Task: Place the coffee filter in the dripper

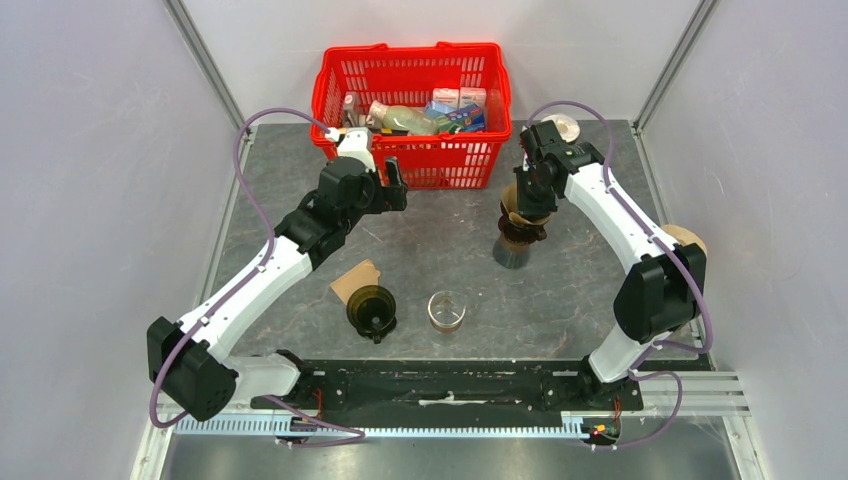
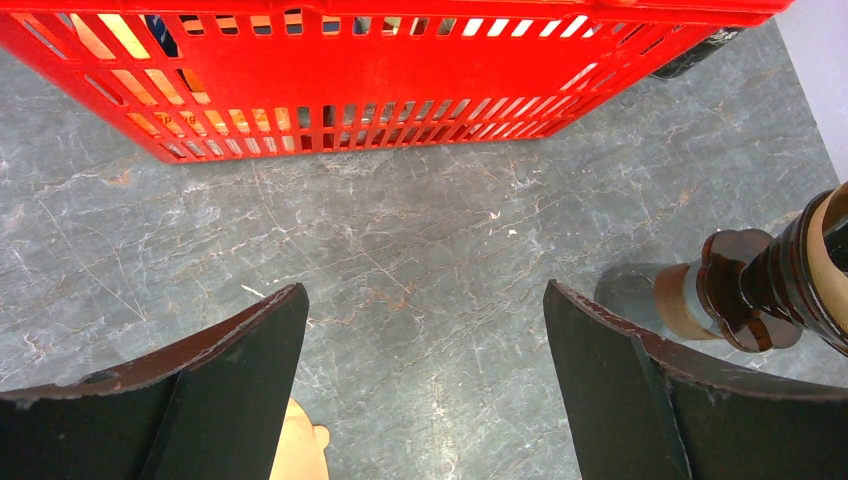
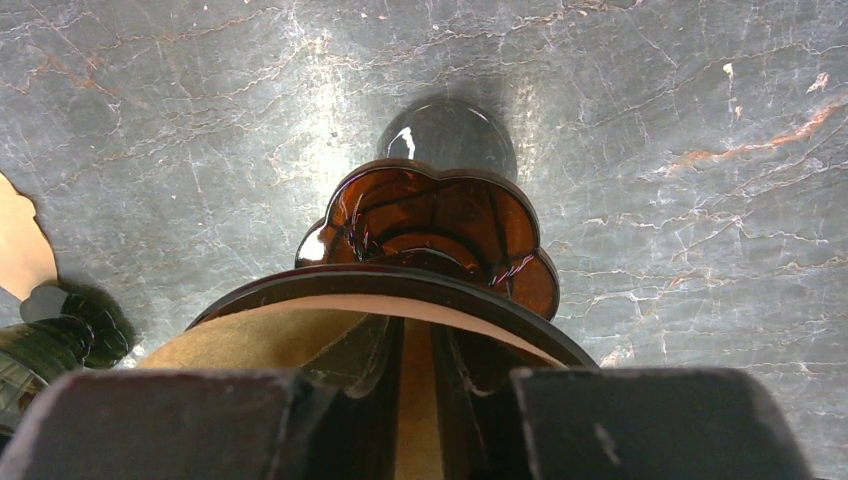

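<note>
Apparently the seating step is in hand: the tan paper cone filter lies inside the amber ribbed glass dripper. The dripper stands on a dark round cup on the grey marbled desk, to the right of the red plastic basket. The right pincer hangs directly over the dripper's rim, its jaws narrowly parted with the filter's folded seam between them; I cannot tell whether they pinch the paper or merely straddle it. The left pincer hovers wide open and empty over bare desk in front of the basket. The filter's mouth opens upward toward the right wrist and its tip points down into the dripper's throat. Its long axis runs near vertical, in line with dripper and cup. The next move, I judge, calls for a clean release and a straight lift, so the paper sits against the ribs and is not dragged out or skewed.
</note>
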Controlling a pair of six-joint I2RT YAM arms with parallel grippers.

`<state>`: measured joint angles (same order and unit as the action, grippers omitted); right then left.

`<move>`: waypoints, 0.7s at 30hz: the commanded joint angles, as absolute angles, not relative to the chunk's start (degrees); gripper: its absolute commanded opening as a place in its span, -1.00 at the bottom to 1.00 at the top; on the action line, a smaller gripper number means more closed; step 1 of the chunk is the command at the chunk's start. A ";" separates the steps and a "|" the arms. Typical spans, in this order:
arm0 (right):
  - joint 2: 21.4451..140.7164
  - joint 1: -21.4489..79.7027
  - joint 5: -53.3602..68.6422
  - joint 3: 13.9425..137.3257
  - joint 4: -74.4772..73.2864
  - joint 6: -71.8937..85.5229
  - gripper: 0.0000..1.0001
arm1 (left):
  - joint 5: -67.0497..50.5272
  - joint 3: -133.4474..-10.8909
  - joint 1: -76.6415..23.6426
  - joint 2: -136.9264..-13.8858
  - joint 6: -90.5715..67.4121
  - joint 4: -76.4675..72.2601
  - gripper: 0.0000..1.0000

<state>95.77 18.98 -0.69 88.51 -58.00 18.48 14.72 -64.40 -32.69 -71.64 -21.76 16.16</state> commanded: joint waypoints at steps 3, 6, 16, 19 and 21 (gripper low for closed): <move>95.28 19.10 -0.18 88.34 -57.96 18.44 -0.58 | 15.12 -64.34 -32.43 -71.29 -23.47 14.41 0.89; 95.37 19.22 -0.18 88.42 -57.95 18.53 -0.58 | 15.20 -64.46 -32.43 -71.65 -23.40 14.33 0.90; 94.92 19.94 0.57 87.60 -57.78 18.31 -0.43 | 15.00 -64.60 -32.43 -71.92 -23.30 14.15 0.90; 94.57 20.11 2.39 86.93 -57.29 18.06 -0.34 | 15.30 -64.68 -32.35 -72.15 -23.28 14.15 0.90; 94.53 20.17 2.55 86.84 -57.30 17.91 -0.29 | 15.29 -64.69 -32.34 -72.25 -23.28 14.15 0.90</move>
<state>95.55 19.57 0.08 87.77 -58.00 18.22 14.70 -64.40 -32.69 -71.64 -21.76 16.14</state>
